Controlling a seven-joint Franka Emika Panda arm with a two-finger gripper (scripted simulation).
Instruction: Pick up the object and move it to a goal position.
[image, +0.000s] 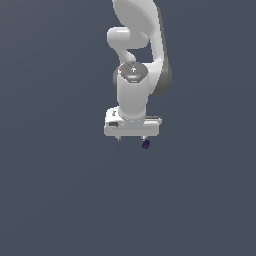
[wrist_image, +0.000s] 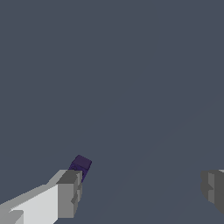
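Peeking past 1 of the spread fingers (wrist_image: 70, 192), purple object (wrist_image: 80, 166) partly hidden, ungripped

Tiny dark purple blocky piece (image: 145, 144) on the flat grey floor

It's a little indigo block (wrist_image: 80, 166), tilted a bit in the wrist view, lying unheld on the exterior view's right of centre.

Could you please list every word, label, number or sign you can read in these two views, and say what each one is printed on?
None can be read. The round cap on the arm carries a small reddish mark, too blurred to read. The gripper, its fingers and the dark purple object show no writing in either view.
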